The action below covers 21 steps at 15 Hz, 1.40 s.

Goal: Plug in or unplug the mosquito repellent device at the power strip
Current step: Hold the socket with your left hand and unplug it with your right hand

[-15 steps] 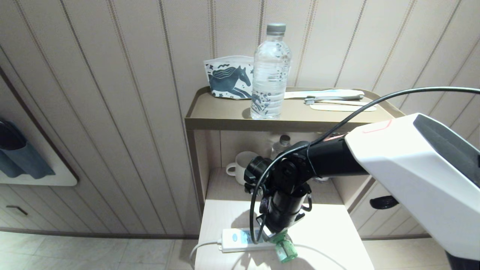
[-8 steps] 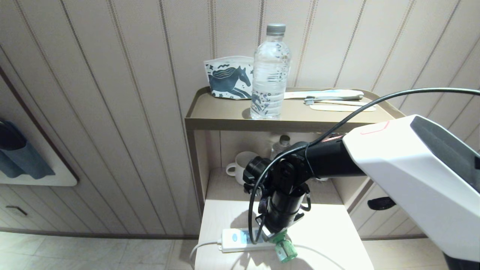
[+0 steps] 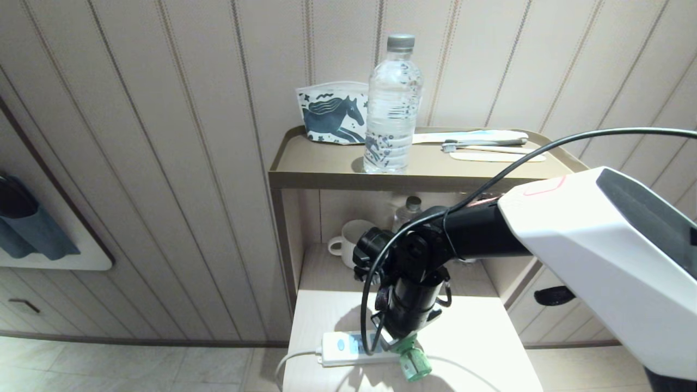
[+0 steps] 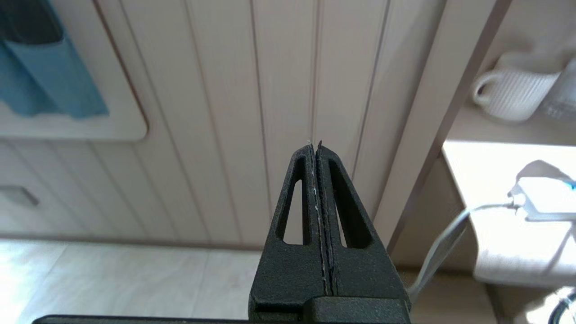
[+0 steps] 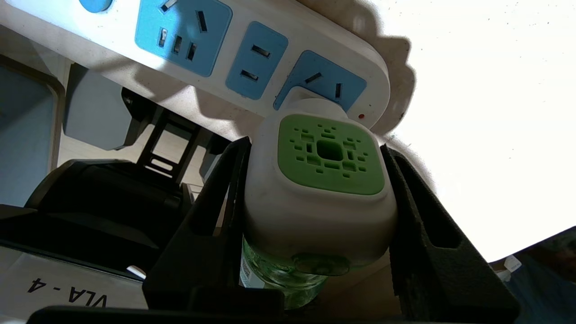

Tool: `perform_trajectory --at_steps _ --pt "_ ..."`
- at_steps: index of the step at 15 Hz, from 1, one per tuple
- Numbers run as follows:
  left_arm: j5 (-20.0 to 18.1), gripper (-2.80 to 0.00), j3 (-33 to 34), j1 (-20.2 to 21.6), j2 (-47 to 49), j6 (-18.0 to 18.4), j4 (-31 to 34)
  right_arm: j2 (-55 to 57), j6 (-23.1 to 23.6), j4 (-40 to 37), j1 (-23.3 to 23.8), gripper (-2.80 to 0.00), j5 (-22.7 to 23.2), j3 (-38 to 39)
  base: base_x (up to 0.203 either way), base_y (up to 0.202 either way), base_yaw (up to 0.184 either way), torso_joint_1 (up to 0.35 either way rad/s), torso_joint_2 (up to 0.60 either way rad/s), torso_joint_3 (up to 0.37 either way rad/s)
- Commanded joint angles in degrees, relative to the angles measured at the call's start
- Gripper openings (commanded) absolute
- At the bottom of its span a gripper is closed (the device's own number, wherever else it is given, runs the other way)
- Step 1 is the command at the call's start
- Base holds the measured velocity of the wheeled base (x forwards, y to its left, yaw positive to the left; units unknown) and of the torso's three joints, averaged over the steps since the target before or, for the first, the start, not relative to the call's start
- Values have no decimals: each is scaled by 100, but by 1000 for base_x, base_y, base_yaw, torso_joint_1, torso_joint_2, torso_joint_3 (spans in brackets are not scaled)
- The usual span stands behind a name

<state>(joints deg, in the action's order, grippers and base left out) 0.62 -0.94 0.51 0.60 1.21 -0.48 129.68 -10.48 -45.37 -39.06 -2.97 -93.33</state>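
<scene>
- The right gripper (image 5: 315,216) is clamped on the mosquito repellent device (image 5: 319,189).
- The device sits at the end socket of the power strip (image 5: 252,58), farthest from the strip's blue button.
- The left gripper (image 4: 315,148), fingers together, hangs well apart from the power strip.

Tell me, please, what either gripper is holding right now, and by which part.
The right gripper holds the mosquito repellent device by the two sides of its white body, at the power strip. The left gripper is shut on nothing.
</scene>
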Motion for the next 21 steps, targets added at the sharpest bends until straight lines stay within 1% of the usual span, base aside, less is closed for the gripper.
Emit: perform_trajectory --at_steps 1,2,3,4,5,6,7,8,9,11,12,14,15,16,17,18,19,21 --pt "-6 -280 -769 2 509 -96 352 -43 -7 -33 4 -280 -10 -15 0 0 0 0 0 0" --pt "-70 -280 -1508 -2 994 -323 645 -60 -7 -33 0 -280 -14 -39 0 0 0 0 0 0" --pt "-274 -280 -2156 -12 1734 -681 971 -74 -7 -33 -5 -280 -19 -46 0 0 0 0 0 0" --pt "-522 -280 -2552 -19 2486 -985 1217 -75 -7 -33 -6 -280 -19 -54 0 0 0 0 0 0" --pt "-863 -280 -2878 -27 3356 -1263 1446 -84 -7 -33 -21 -280 -19 -54 0 0 0 0 0 0" --pt "-1253 -280 -3140 -54 4239 -1481 1647 -90 -7 -33 -32 -280 -19 -52 0 0 0 0 0 0" --pt "-1578 -280 -3318 -127 5005 -1599 1796 -138 -7 -33 -32 -280 -19 -45 0 0 0 0 0 0" --pt "-1900 -280 -3488 -281 5811 -1685 1943 -163 -7 -33 -32 -280 -19 -54 0 0 0 0 0 0" --pt "-2131 -280 -3615 -515 6443 -1761 2053 -188 -7 -33 -32 -280 -19 -66 0 0 0 0 0 0" --pt "-2456 -280 -3839 -1184 7510 -1922 2202 -215 -7 -24 -32 -280 -19 -94 0 0 0 0 0 0" --pt "-2563 -280 -3960 -1485 8028 -1990 2178 -215 -7 -33 -32 -280 -19 -124 0 0 0 0 0 0" --pt "-2647 -280 -4183 -1928 8830 -2184 1950 -242 -7 -28 -40 -280 -19 -124 0 0 0 0 0 0" --pt "-2593 -280 -4338 -2187 9206 -2378 1806 -251 -7 -31 -49 -280 -19 -124 0 0 0 0 0 0" --pt "-2474 -280 -4477 -2473 9486 -2572 1661 -251 -7 -33 -49 -280 -28 -133 0 0 0 0 0 0" --pt "-2302 -280 -4609 -2809 9693 -2807 1436 -250 -7 -30 -58 -280 -22 -157 0 0 0 0 0 0" --pt "-2133 -280 -4699 -3055 9832 -3071 1148 -234 -7 -27 -67 -280 -19 -169 0 0 0 0 0 0" --pt "-2008 -280 -4751 -3204 9930 -3299 797 -216 -7 -24 -67 -280 -11 -189 0 0 0 0 0 0" --pt "-1932 -280 -4763 -3339 10108 -3544 324 -140 -7 -33 -89 -280 -1 -282 0 0 0 0 0 0"
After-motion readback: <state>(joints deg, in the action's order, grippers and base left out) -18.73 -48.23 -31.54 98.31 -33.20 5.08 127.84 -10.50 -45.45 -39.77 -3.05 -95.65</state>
